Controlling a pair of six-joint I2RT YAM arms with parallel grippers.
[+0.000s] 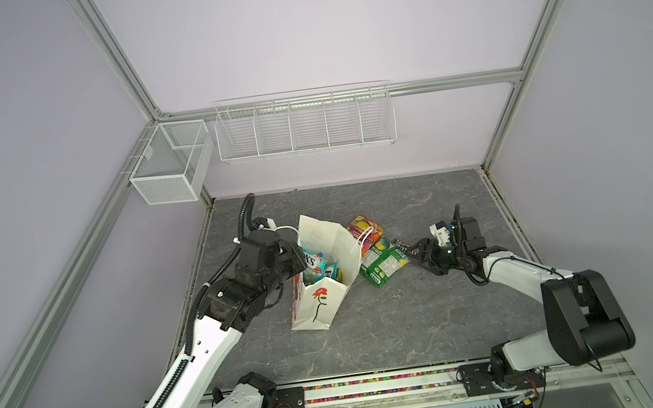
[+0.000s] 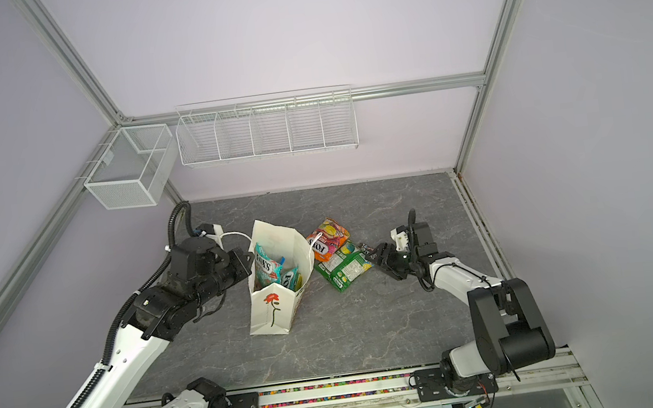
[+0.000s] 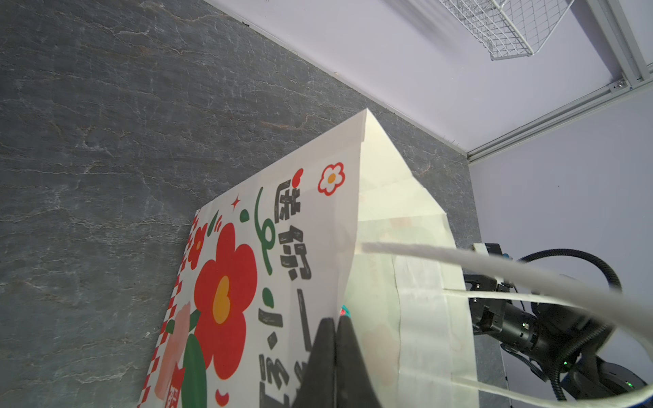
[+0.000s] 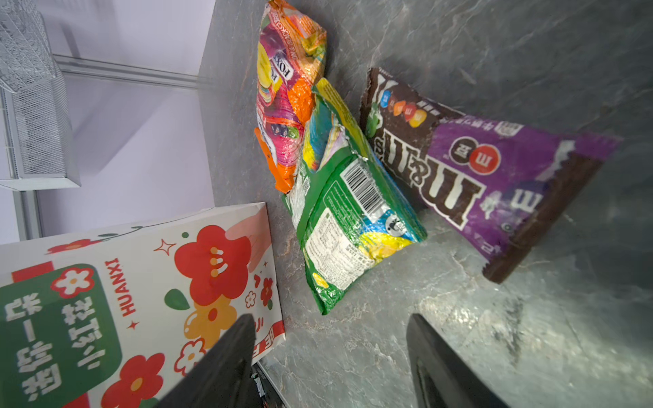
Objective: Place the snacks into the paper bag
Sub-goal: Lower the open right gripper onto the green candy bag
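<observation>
Because the left fingers (image 3: 348,356) are pinched shut on the top edge of the paper bag (image 1: 308,316), the bag stands upright on the desk (image 1: 414,329) with its mouth pulled wide. That looks like a hold meant to keep the opening steady for the other arm, and one white cord handle (image 3: 494,261) trails loosely across that wrist view. Inside the mouth, teal packets (image 2: 267,266) already stand on end, so part of the job looks done. The right fingers (image 4: 226,360) are spread apart with only bare desk between them, gripping nothing. They point low toward the three packets outside the bag: a purple packet (image 4: 477,169) nearest the tips, a green packet (image 4: 346,212) just beside it, and an orange packet (image 4: 286,106) beyond, touching the green one's far end. This cluster lies close by the bag's right side, near enough, I judge, for short carries. The purple one seems the likely next pick, though its glossy wrapper may slip. The desk is flat, dark grey and veined like stone. Pale lilac walls framed by aluminium rails close it in. A white wire basket (image 1: 305,125) hangs on the back wall and a white mesh box (image 1: 169,164) in the left corner, well above the desk, with nothing visible inside either.
</observation>
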